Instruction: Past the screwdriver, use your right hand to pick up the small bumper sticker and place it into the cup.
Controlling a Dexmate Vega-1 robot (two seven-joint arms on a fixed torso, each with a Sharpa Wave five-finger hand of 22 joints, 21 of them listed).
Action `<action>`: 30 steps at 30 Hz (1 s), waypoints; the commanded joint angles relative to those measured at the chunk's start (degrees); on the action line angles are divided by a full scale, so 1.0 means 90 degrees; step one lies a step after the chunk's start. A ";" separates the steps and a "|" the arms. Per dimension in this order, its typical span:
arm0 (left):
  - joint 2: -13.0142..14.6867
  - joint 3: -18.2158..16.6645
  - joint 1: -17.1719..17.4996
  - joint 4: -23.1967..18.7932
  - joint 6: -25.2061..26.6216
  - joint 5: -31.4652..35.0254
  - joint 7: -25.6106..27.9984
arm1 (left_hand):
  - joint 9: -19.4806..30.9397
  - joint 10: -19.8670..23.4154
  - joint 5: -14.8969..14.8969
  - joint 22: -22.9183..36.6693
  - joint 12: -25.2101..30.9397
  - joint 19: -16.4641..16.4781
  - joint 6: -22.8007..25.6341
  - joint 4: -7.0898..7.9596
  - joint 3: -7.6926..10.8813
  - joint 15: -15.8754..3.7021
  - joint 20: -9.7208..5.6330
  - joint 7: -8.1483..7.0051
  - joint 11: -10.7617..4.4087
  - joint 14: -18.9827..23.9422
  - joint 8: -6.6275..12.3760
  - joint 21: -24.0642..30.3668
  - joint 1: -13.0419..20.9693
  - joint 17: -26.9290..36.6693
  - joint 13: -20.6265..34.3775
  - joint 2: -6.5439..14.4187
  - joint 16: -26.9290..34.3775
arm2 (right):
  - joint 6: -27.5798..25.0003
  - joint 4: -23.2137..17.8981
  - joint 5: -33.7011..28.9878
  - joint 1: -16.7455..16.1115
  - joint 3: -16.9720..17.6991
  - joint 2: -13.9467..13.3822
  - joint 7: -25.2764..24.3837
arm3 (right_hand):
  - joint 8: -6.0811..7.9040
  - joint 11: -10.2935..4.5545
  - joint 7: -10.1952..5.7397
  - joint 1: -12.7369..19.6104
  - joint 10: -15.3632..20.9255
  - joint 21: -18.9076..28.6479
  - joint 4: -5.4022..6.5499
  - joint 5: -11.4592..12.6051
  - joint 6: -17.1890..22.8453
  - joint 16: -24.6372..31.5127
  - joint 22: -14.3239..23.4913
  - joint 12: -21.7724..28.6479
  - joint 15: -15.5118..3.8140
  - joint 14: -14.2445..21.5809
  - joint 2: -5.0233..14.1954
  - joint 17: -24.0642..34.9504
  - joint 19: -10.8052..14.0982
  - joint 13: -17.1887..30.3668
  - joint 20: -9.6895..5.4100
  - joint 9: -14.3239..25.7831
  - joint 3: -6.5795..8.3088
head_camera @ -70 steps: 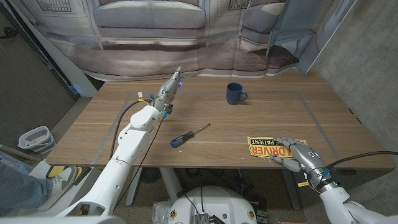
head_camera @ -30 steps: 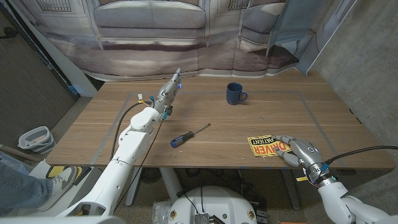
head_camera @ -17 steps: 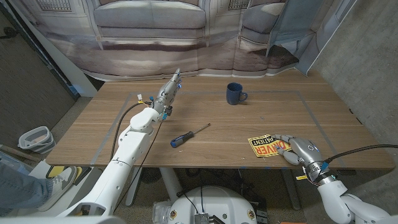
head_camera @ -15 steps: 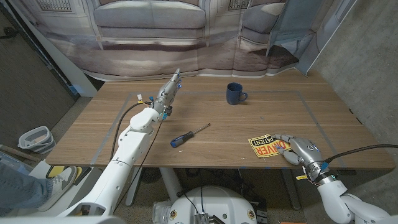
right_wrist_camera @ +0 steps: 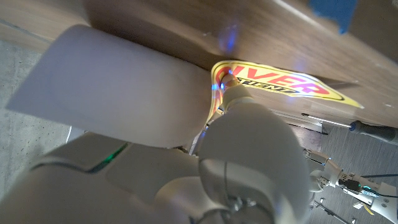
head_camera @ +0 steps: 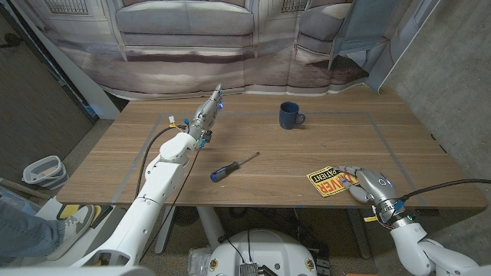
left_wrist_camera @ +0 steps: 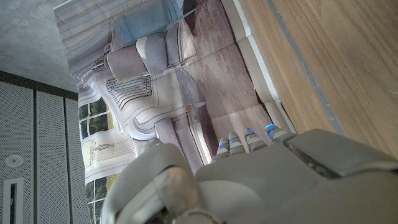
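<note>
The bumper sticker (head_camera: 328,181) lay on the wooden table (head_camera: 383,146) near its front edge, well to the right of the screwdriver (head_camera: 232,165) as the head camera saw it. It was yellow with a black band; red letters reading "VER" and, above them on the black band, "PATIENT" in yellow could be made out, seen upside down. In the right wrist view the red letters "IVER" showed on the sticker (right_wrist_camera: 283,84), with smaller black print beneath them that seemed to read "PATIENT".

The right hand (head_camera: 369,186) sat at the sticker's right end, its fingers (head_camera: 350,172) curled over that end and pressing on it, while the left part of the sticker stayed uncovered. Whether the hand had actually pinched the sticker or only pressed it down could not be told.

The screwdriver, with a blue handle and a dark shaft, lay slantwise near the table's middle. The blue cup (head_camera: 289,116) stood upright beyond the screwdriver, toward the far side, well apart from the sticker.

The left hand (head_camera: 209,112) was beyond the screwdriver, fingers extended together and holding nothing.
</note>
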 commanded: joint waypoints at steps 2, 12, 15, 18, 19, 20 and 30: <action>-0.0004 -0.0002 -0.0025 0.0037 -0.0041 -0.0015 -0.0029 | 0.0026 -0.0023 -0.0013 0.0023 0.0001 -0.0015 0.0001 0.0017 -0.0047 0.0021 0.0051 -0.0016 0.0001 -0.0043 -0.0012 0.0010 0.0059 0.0013 0.0037 0.0012 0.0002 | -0.0128 -0.0080 -0.0192 -0.0038 0.0107 0.0014 -0.0289 | -0.0101 -0.0017 -0.0007 0.0236 0.0129 0.0398 0.0099 -0.0236 0.0182 -0.0057 0.0142 -0.0147 -0.0782 0.0084 0.0044 0.0186 -0.0194 0.0073 -0.0851 0.0038 -0.0085; -0.0003 0.0010 -0.0059 0.0092 -0.0031 -0.0017 -0.0041 | 0.0026 -0.0022 -0.0013 0.0023 0.0002 -0.0013 -0.0001 0.0018 -0.0060 0.0017 0.0046 -0.0018 -0.0004 -0.0042 -0.0014 0.0012 0.0065 0.0013 0.0037 0.0018 0.0003 | -0.0123 -0.0003 -0.0283 -0.0051 0.0174 0.0004 -0.0465 | -0.0099 -0.0036 -0.0017 0.0287 0.0223 0.0727 0.0139 -0.0291 0.0366 -0.0177 0.0141 -0.0265 -0.0771 0.0021 0.0092 0.0289 -0.0400 0.0112 -0.0853 0.0057 -0.0186; 0.0002 0.0024 -0.0090 0.0105 -0.0008 -0.0005 -0.0042 | 0.0027 -0.0018 -0.0013 0.0023 0.0003 -0.0015 -0.0006 0.0018 -0.0064 0.0020 0.0054 -0.0015 -0.0006 -0.0043 -0.0017 0.0011 0.0067 0.0013 0.0037 0.0019 0.0003 | -0.0124 -0.0010 -0.0291 -0.0064 0.0208 -0.0008 -0.0499 | -0.0107 -0.0037 -0.0017 0.0331 0.0231 0.0818 0.0128 -0.0295 0.0385 -0.0191 0.0125 -0.0297 -0.0776 0.0034 0.0110 0.0321 -0.0443 0.0123 -0.0850 0.0060 -0.0197; -0.0005 0.0036 -0.0122 0.0128 -0.0030 0.0006 -0.0042 | 0.0027 -0.0022 -0.0013 0.0023 0.0002 -0.0014 -0.0005 0.0018 -0.0068 0.0017 0.0051 -0.0013 0.0003 -0.0044 -0.0016 0.0012 0.0069 0.0013 0.0037 0.0021 0.0002 | -0.0128 -0.0029 -0.0288 -0.0086 0.0251 -0.0022 -0.0521 | -0.0122 -0.0025 -0.0018 0.0390 0.0260 0.0989 0.0118 -0.0302 0.0396 -0.0226 0.0087 -0.0342 -0.0778 0.0047 0.0123 0.0363 -0.0520 0.0143 -0.0848 0.0065 -0.0226; -0.0012 0.0036 -0.0134 0.0139 -0.0037 -0.0002 -0.0045 | 0.0027 -0.0023 -0.0013 0.0023 0.0001 -0.0018 -0.0005 0.0018 -0.0069 0.0018 0.0051 -0.0013 -0.0002 -0.0045 -0.0016 0.0010 0.0069 0.0013 0.0037 0.0022 0.0002 | -0.0126 -0.0029 -0.0288 -0.0090 0.0264 -0.0016 -0.0544 | -0.0125 -0.0034 -0.0016 0.0420 0.0291 0.1041 0.0112 -0.0302 0.0399 -0.0230 0.0073 -0.0346 -0.0780 0.0062 0.0132 0.0376 -0.0545 0.0148 -0.0846 0.0068 -0.0228; -0.0010 0.0041 -0.0145 0.0146 -0.0037 -0.0001 -0.0052 | 0.0027 -0.0024 -0.0013 0.0023 0.0001 -0.0015 -0.0006 0.0019 -0.0070 0.0016 0.0049 -0.0015 -0.0007 -0.0045 -0.0017 0.0012 0.0070 0.0013 0.0037 0.0023 0.0002 | -0.0115 -0.0035 -0.0282 -0.0099 0.0279 -0.0020 -0.0553 | -0.0127 -0.0006 -0.0017 0.0448 0.0298 0.1087 0.0104 -0.0303 0.0399 -0.0234 0.0062 -0.0356 -0.0780 0.0070 0.0136 0.0387 -0.0557 0.0153 -0.0846 0.0070 -0.0229; -0.0015 0.0065 -0.0243 0.0288 -0.0076 -0.0019 -0.0100 | 0.0027 -0.0028 -0.0013 0.0023 0.0000 -0.0015 -0.0005 0.0019 -0.0085 0.0017 0.0051 -0.0018 -0.0006 -0.0042 -0.0017 0.0013 0.0077 0.0013 0.0036 0.0028 0.0004 | -0.0144 -0.0144 -0.0291 -0.0204 0.0398 -0.0010 -0.0606 | -0.0148 -0.0032 -0.0007 0.0760 0.0440 0.2349 0.0139 -0.0344 0.0414 -0.0215 -0.0369 -0.0565 -0.0796 0.0333 0.0183 0.0672 -0.1022 0.0306 -0.0825 0.0114 -0.0424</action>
